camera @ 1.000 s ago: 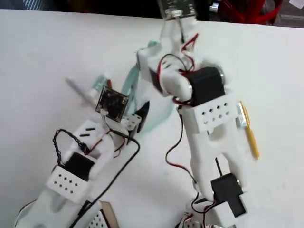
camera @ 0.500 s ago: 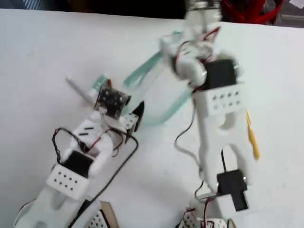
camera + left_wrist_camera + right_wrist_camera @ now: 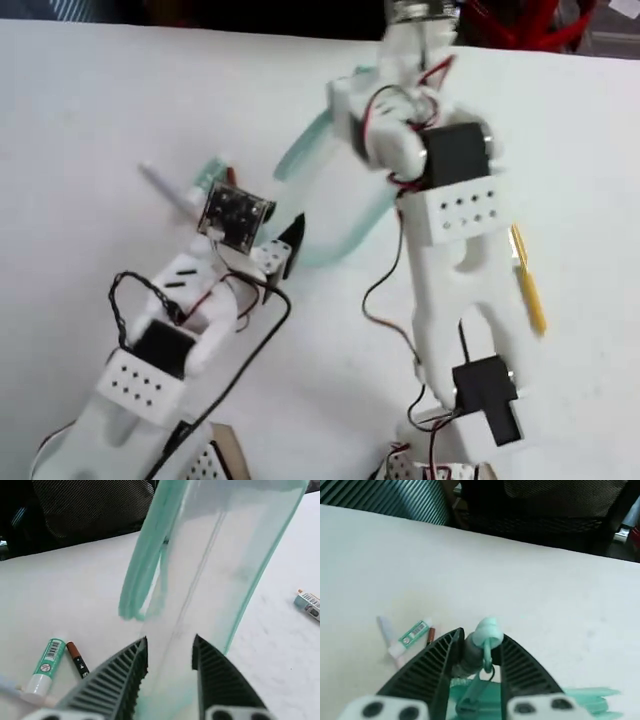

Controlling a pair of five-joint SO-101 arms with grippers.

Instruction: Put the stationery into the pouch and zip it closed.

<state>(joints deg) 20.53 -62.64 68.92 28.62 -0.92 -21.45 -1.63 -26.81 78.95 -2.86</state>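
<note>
Left gripper [image 3: 170, 641]: jaws nearly together, pinching the lower end of the pouch [image 3: 328, 198], whose see-through wall passes up between them. Right gripper [image 3: 481, 636]: pressed onto the zipper pull [image 3: 486, 629], the teal knob and its loop caught between the fingers. In the high view the pouch hangs stretched between the two, its pinched corner at about 7 o'clock and the zipper end at about 1 o'clock, bowed and apparently clear of the table [image 3: 90, 100] along most of its length. Nothing shows through the clear wall, so it looks empty. How far the zipper stands open I cannot tell; in the left wrist view the teal edges seem parted along one side. Stationery all outside, lying on the table. At 9 o'clock from the pouch: a green-labelled tube [image 3: 208, 172], a short brown stub [image 3: 77, 661] just beside it, and a pale pen [image 3: 165, 190] a little further out. At 4 o'clock, on the far side of the right arm: a yellow pen [image 3: 527, 285]. A small blue-and-white item [image 3: 309, 604] lies near that side too. Judgement: early stage. The pouch is gripped and the zipper is in hand, but no item is loaded. Every piece is yet to go in, and the closing zip comes after.
</note>
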